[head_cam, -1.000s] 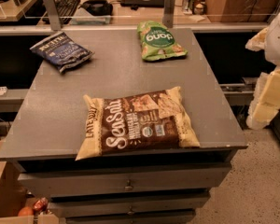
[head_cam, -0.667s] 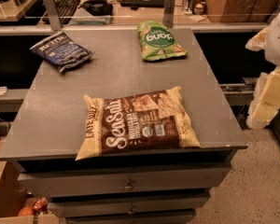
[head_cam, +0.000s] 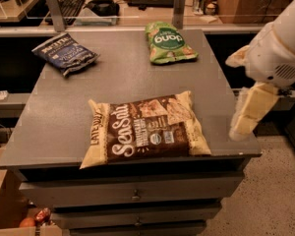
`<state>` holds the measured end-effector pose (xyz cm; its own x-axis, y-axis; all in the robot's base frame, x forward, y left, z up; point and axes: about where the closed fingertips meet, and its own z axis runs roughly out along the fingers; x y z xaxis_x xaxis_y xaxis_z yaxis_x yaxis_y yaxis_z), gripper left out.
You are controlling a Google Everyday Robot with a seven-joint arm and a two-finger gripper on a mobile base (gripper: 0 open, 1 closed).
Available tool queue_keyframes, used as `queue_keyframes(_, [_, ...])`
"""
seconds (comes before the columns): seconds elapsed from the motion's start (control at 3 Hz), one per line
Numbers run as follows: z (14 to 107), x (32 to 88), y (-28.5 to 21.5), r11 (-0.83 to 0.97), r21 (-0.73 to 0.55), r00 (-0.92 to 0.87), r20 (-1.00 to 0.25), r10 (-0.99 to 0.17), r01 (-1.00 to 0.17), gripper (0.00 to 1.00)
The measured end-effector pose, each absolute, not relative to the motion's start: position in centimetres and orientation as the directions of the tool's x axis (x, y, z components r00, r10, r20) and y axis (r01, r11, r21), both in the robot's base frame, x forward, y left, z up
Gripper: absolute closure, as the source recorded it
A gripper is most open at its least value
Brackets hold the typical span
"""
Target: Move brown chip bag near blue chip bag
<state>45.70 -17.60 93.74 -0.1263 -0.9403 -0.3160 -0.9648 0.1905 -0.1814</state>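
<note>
The brown chip bag [head_cam: 147, 128] lies flat near the front edge of the grey table [head_cam: 118, 77], its white script lettering facing up. The blue chip bag [head_cam: 64, 53] lies at the table's back left corner, well apart from the brown bag. My gripper [head_cam: 250, 113] hangs at the end of the white arm by the table's right edge, to the right of the brown bag and not touching it. It holds nothing that I can see.
A green chip bag [head_cam: 168, 43] lies at the back of the table, right of centre. Drawers [head_cam: 132, 193] sit under the tabletop. A desk with a keyboard [head_cam: 69, 4] stands behind the table.
My arm and gripper have moved left, closer to the table's right edge. The bags have not moved.
</note>
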Motion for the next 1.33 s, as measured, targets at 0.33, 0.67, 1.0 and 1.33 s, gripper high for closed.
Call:
queue_keyframes(0.33, [89.9, 47.5, -12.0, 0.077, -0.139, -0.010, -0.432, -0.902, -0.987, 0.00])
queue_keyframes(0.67, [88.0, 48.1, -8.9, 0.012, -0.127, 0.052, -0.486, -0.872, -0.992, 0.00])
queue_keyframes(1.0, [85.6, 48.2, -6.5, -0.019, -0.100, 0.069, -0.526, -0.848, -0.995, 0.00])
queue_keyframes(1.33, [83.8, 47.9, -5.0, -0.034, -0.069, 0.067, -0.550, -0.833, -0.997, 0.26])
